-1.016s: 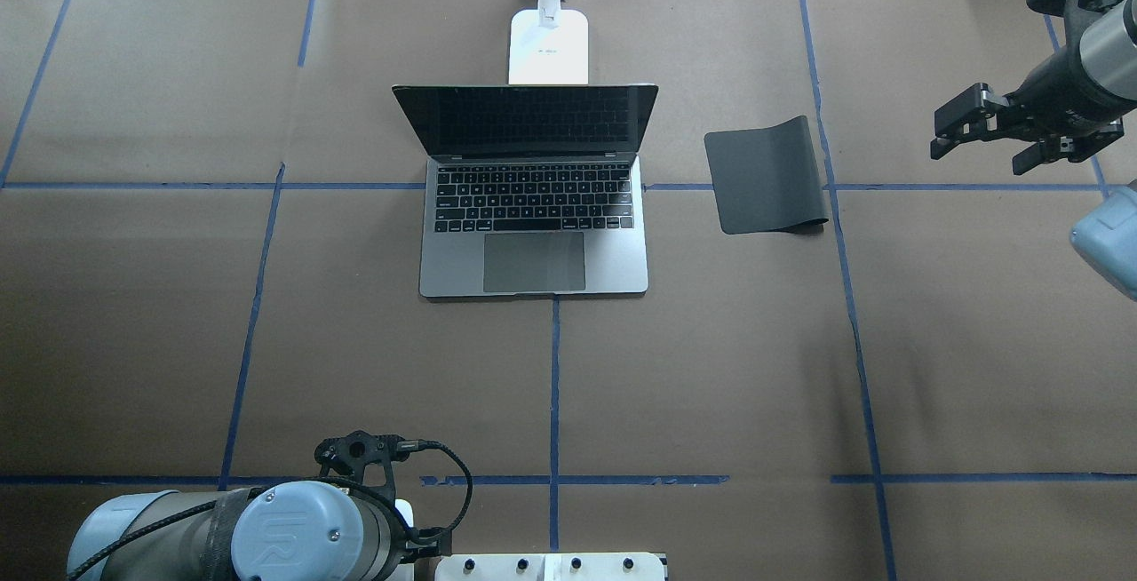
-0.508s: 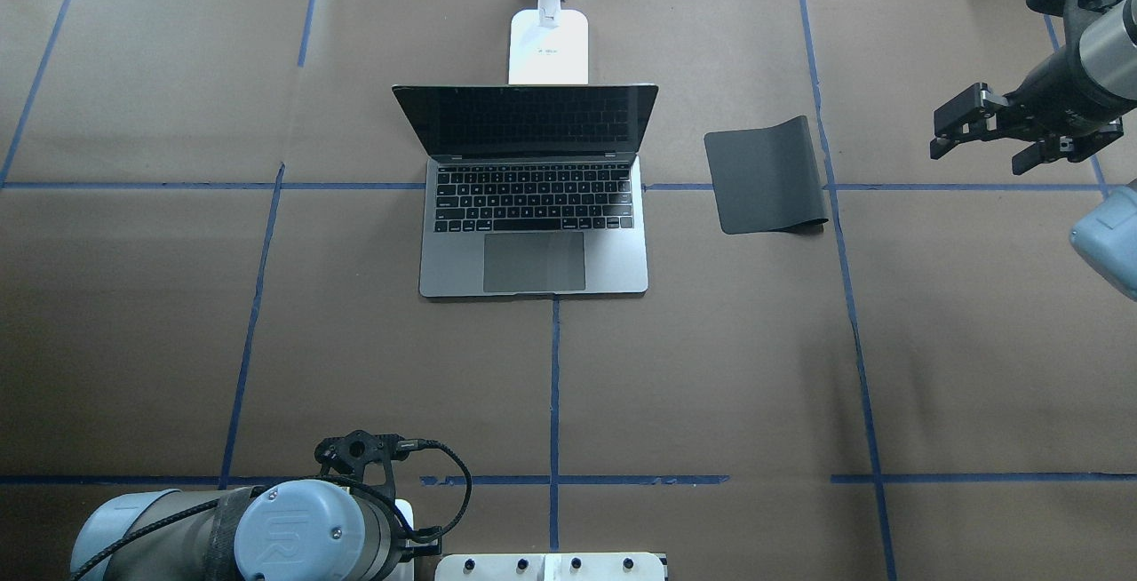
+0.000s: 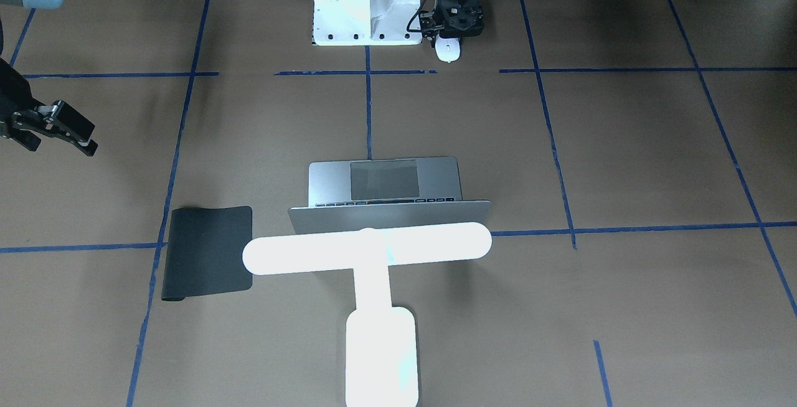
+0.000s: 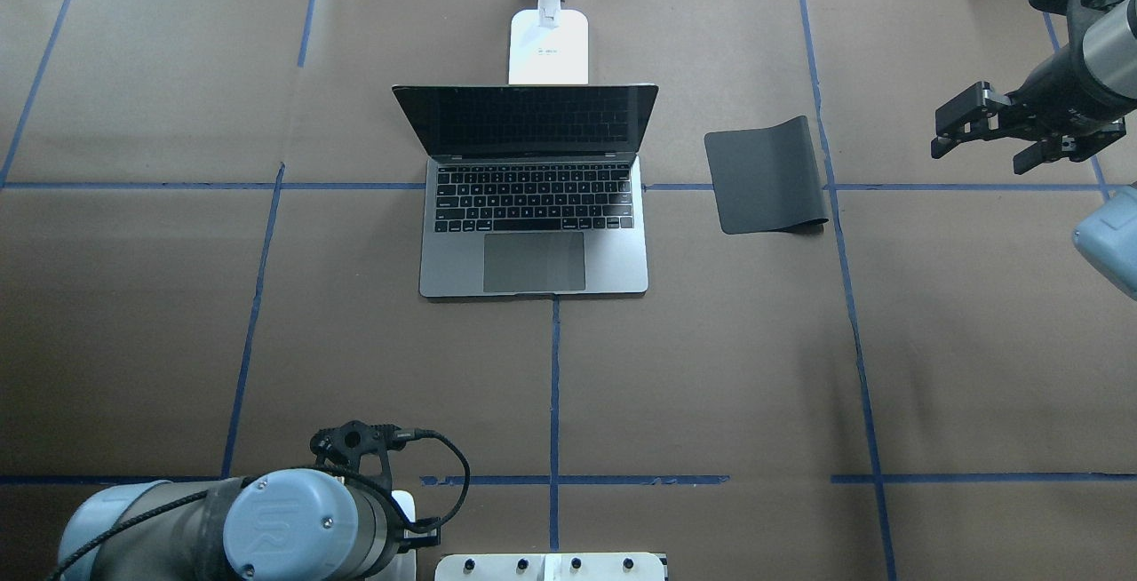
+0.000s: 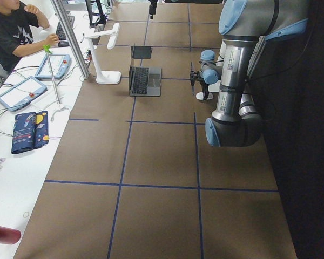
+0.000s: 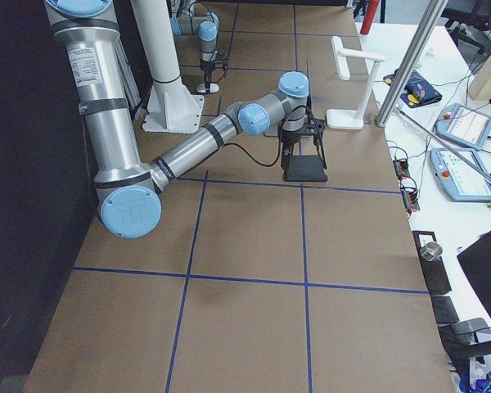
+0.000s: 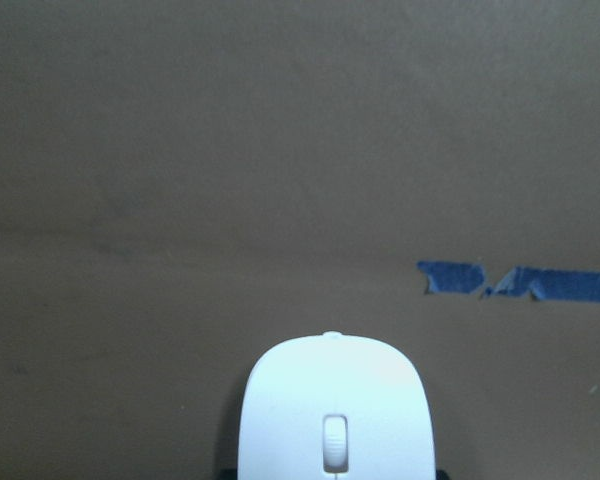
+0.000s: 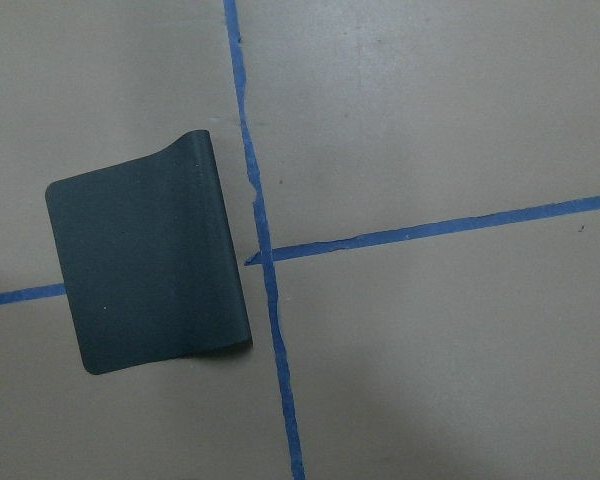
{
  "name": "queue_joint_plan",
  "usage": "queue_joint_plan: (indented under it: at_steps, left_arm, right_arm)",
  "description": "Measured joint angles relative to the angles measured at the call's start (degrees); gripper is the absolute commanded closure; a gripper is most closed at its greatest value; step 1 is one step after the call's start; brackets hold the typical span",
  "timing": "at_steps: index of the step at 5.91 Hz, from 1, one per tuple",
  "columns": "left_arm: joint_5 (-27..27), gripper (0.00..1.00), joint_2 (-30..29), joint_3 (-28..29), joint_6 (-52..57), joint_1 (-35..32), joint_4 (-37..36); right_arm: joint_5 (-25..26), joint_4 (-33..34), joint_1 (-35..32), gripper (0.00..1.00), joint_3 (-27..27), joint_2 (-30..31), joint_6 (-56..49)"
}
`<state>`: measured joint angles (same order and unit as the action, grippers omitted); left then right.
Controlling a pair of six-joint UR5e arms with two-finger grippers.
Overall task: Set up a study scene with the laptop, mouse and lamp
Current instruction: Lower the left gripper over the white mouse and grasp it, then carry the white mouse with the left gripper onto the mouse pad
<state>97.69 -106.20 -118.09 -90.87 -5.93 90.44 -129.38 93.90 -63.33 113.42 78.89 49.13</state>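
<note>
The silver-grey laptop (image 4: 533, 248) stands open at the table's middle, also in the front view (image 3: 385, 180). The glowing white T-shaped lamp (image 3: 367, 248) stands just behind it, with its base (image 4: 548, 48) on the table. The small white mouse (image 3: 448, 51) lies close to the robot's base and fills the bottom of the left wrist view (image 7: 330, 410). My left gripper (image 3: 457, 24) is over it, with dark fingertips hugging its sides. My right gripper (image 4: 981, 150) hovers open and empty at the far right, to the right of the black mat (image 4: 766, 177).
The black mat lies right of the laptop, one edge curled up, and shows in the right wrist view (image 8: 145, 270). The white robot pedestal (image 3: 364, 2) stands beside the mouse. Blue tape lines cross the brown table cover (image 4: 711, 368). An operator (image 5: 13, 27) sits beyond the table's far side.
My left arm has shifted slightly, its wrist a little farther out over the table. My right gripper has stayed where it was. The laptop, lamp and mat have not moved.
</note>
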Motion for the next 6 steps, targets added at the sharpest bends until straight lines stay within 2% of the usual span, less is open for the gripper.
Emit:
queue_joint_plan:
  at_steps: [2,4,6]
  left_arm:
    - [0.0,0.67,-2.3,-1.3,0.7,-4.2,-3.1]
    - [0.0,0.67,-8.9,0.9,9.0,-8.9,-3.8]
    - [0.0,0.67,-20.9,12.6,17.5,-12.6,-1.9]
  right_arm:
    - [-0.9,0.1,-0.1,0.0,0.8,0.3,0.0]
    - [-1.0,0.1,-0.1,0.0,1.1,0.6,0.0]
    - [-1.0,0.1,-0.2,0.0,1.2,0.7,0.0]
